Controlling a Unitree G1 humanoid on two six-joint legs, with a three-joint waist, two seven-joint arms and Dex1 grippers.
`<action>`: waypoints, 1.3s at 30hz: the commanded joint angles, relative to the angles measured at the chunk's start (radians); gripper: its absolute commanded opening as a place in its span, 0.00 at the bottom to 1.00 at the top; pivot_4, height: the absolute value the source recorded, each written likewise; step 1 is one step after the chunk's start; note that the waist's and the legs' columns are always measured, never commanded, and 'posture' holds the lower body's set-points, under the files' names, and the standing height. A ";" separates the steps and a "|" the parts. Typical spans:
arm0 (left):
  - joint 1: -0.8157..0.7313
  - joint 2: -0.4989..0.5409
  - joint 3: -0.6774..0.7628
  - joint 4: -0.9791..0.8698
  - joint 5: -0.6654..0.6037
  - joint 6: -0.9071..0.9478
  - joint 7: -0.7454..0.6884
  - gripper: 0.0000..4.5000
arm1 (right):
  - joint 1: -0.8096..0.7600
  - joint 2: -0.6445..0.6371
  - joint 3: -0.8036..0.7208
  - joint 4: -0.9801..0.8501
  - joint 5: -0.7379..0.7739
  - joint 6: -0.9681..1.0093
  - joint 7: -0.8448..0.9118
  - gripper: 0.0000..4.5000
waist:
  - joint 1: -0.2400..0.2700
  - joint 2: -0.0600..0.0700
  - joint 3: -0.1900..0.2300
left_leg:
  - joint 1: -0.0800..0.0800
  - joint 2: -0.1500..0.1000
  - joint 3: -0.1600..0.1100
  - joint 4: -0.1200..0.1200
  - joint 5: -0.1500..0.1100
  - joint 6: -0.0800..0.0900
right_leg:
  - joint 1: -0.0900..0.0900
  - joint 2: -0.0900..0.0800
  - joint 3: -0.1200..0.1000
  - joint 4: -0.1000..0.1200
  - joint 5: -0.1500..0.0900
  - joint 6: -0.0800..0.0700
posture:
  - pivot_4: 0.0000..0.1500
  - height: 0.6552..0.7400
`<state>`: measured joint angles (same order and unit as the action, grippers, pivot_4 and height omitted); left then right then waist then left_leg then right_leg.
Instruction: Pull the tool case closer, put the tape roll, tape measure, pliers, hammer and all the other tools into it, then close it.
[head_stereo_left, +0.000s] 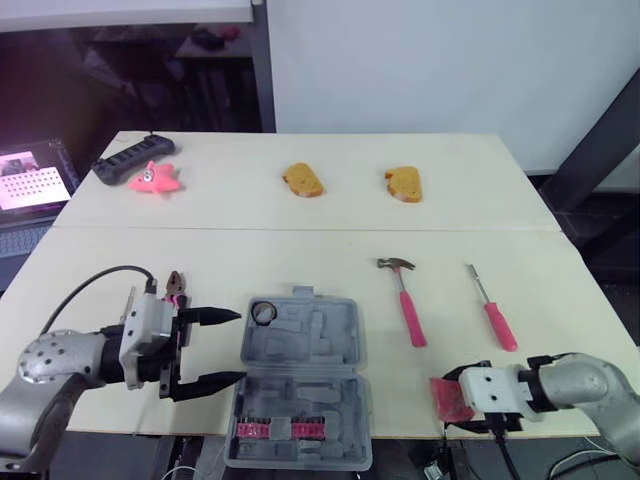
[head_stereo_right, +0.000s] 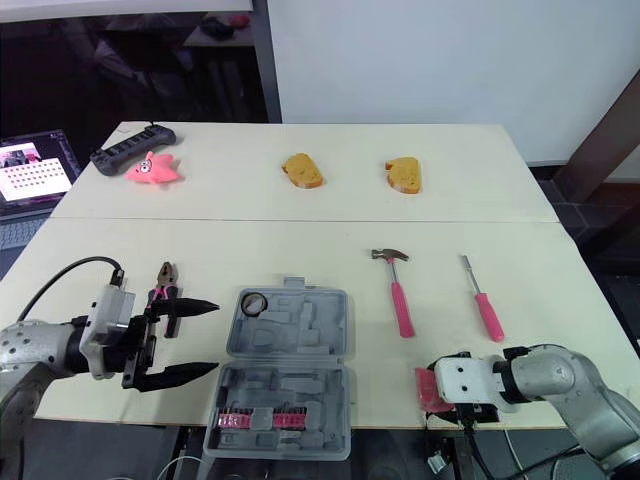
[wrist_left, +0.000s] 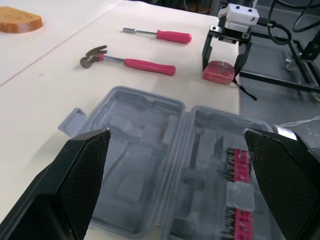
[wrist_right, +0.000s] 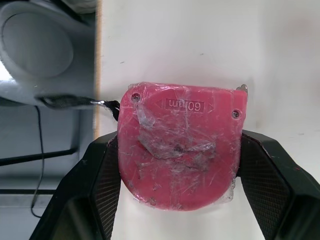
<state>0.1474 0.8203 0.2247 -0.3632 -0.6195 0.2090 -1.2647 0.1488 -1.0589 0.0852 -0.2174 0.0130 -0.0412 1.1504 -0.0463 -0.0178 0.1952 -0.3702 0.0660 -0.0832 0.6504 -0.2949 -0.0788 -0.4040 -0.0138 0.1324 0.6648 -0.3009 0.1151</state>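
R hand (wrist_left: 221, 69) | clamped on tape measure (wrist_right: 177, 145) | at table (head_stereo_left: 300, 210) near edge

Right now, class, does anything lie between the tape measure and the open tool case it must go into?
Nothing visible does. Only bare table separates the tape measure from the tool case; the hammer lies farther back, clear of that path.

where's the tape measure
In the head views, the tape measure sits at the near right edge of the table, between the jaws of the right gripper, right of the open tool case.
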 joint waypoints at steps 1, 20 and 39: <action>-0.021 0.006 0.036 0.018 -0.003 -0.007 0.012 1.00 | -0.169 -0.027 -0.035 -0.213 0.160 0.218 0.066 0.64 | -0.003 0.001 0.000 | 0.000 0.000 0.000 0.000 0.000 0.000 | 0.000 0.000 0.000 0.000 0.000 0.000 | 1.00 1.00; -0.069 -0.021 0.021 0.096 0.041 -0.061 0.031 1.00 | -1.178 0.467 0.784 0.035 -0.176 0.913 0.025 0.64 | 0.002 0.003 0.002 | -0.006 0.000 -0.002 -0.003 0.001 -0.002 | -0.007 -0.001 -0.005 0.001 0.001 -0.001 | 1.00 1.00; -0.045 -0.030 0.025 0.064 0.035 -0.060 0.065 1.00 | -1.106 0.543 0.858 0.191 -0.316 0.820 0.021 0.64 | -0.025 0.003 0.002 | -0.004 0.001 -0.003 -0.003 0.001 -0.002 | -0.008 -0.001 -0.005 0.003 0.001 -0.001 | 1.00 1.00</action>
<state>0.1044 0.7894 0.2277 -0.2766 -0.5780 0.1648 -1.1980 -0.9615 -0.5272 0.9636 -0.0293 -0.2899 0.7860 1.1755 -0.0717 -0.0148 0.1970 -0.3746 0.0666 -0.0866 0.6479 -0.2936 -0.0810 -0.4114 -0.0147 0.1270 0.6682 -0.2995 0.1144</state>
